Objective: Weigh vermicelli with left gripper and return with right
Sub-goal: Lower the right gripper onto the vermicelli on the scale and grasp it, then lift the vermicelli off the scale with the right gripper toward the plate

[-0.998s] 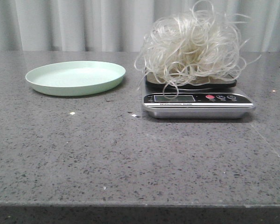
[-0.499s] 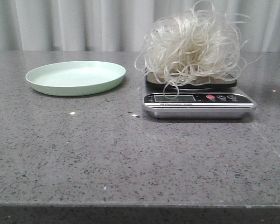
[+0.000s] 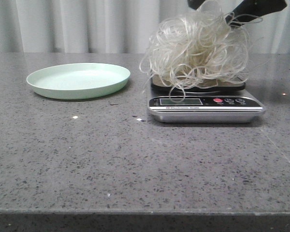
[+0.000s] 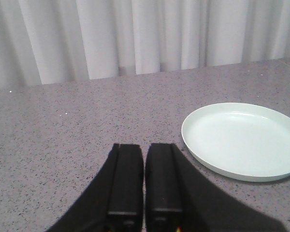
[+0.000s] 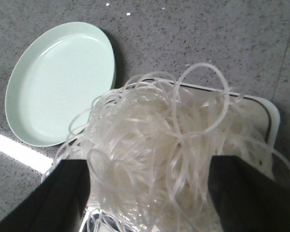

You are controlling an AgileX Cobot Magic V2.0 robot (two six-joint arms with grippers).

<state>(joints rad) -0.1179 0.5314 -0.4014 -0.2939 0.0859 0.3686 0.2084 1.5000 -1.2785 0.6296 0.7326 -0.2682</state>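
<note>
The vermicelli (image 3: 199, 48) is a fluffy whitish tangle heaped on the silver kitchen scale (image 3: 205, 107) at the right of the table. My right gripper (image 3: 222, 7) shows at the top edge of the front view, just above the heap. In the right wrist view it (image 5: 147, 193) is open, its two dark fingers (image 5: 67, 193) standing on either side of the vermicelli (image 5: 169, 154). The pale green plate (image 3: 79, 79) lies empty to the left of the scale. My left gripper (image 4: 145, 179) is shut and empty, low over the table beside the plate (image 4: 241, 140); it is out of the front view.
Pale curtains (image 3: 87, 24) hang behind the grey speckled table (image 3: 135, 159). The scale's display and buttons (image 3: 217, 101) face the front. A few small white crumbs (image 3: 75, 117) lie on the table in front of the plate.
My right gripper has come into the front view from above and now hangs over the vermicelli. The vermicelli, scale and plate have not moved.
</note>
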